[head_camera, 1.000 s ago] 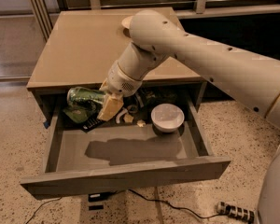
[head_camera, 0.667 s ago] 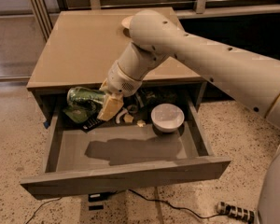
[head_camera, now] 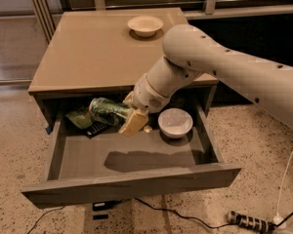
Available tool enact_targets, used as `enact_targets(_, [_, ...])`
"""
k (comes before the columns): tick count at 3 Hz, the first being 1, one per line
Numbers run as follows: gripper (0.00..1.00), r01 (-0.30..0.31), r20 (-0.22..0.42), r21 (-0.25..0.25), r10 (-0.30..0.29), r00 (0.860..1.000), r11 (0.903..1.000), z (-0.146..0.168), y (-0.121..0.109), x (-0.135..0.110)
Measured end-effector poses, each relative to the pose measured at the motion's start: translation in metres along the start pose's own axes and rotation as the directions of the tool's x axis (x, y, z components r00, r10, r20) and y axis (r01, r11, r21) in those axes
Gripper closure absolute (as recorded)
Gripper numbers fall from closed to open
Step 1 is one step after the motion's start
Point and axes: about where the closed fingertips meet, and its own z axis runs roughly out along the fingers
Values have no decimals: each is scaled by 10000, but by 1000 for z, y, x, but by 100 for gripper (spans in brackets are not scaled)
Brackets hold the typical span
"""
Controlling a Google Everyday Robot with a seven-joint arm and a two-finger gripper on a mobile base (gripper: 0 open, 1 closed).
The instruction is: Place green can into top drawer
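Claw (head_camera: pixel 128 112) is sitting low inside the open drawer (head_camera: pixel 132 182), over its back left part, just under the front edge of the cabinet top (head_camera: pixel 88 57). It is gripping the can (head_camera: pixel 107 110): the fingers (head_camera: pixel 133 123) are set narrow on the can's right end, one tan finger showing below it, the other mostly hidden. Can is lying sideways, sticking out to the left of the claw and tilting a little. Whether it is touching the drawer floor, cannot tell. Left of the claw, past the can, a green bag (head_camera: pixel 77 117) is lying by the back left corner, and a dark flat item (head_camera: pixel 95 128) is lying just below the can. Right of the claw, near but apart, a white bowl (head_camera: pixel 176 122) is sitting on the drawer floor, with a small pale scrap (head_camera: pixel 147 128) lying between claw and bowl. In front of the claw the arm's shadow is falling on the drawer floor. Behind and above the claw, well apart, a second bowl (head_camera: pixel 145 25) is resting on the cabinet top. The arm (head_camera: pixel 224 77) is reaching in from the right. Far to the front right, a power strip (head_camera: pixel 248 222) is lying on the floor.
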Motion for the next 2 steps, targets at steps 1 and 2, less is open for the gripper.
enact_targets(1, [100, 1, 0, -4, -1, 10000, 10000, 0, 0, 0])
enact_targets(2, [100, 67, 32, -249, -66, 10000, 9997, 15, -3, -2])
